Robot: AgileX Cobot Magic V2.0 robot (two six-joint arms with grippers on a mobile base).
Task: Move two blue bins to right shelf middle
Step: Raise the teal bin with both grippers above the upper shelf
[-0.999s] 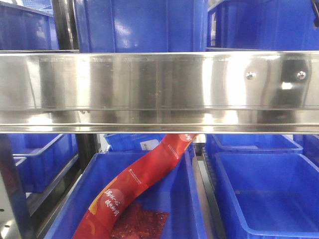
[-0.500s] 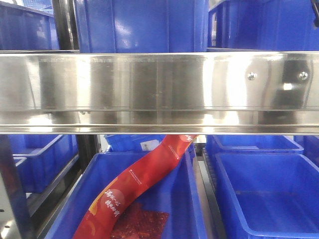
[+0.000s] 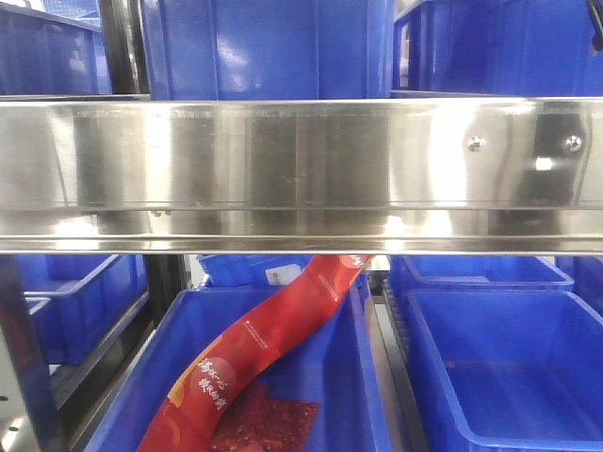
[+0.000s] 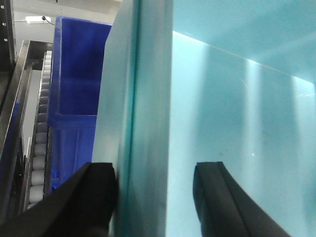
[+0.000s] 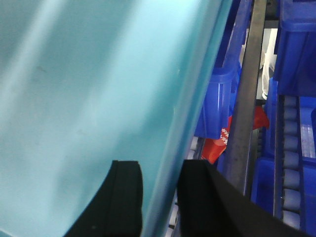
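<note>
Wrist-mounted views: a bin wall (image 4: 148,123) is between the fingers of each tool, left tool (image 4: 155,182) and right tool (image 5: 160,192), one per side.

Red packet (image 3: 259,353), white Chinese characters, seemingly too blurred to read

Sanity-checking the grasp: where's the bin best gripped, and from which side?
Grip the bin by its thin, upright side walls, coming over the rim: one finger inside, one outside. Left gripper and right gripper each straddle a wall this way.
</note>
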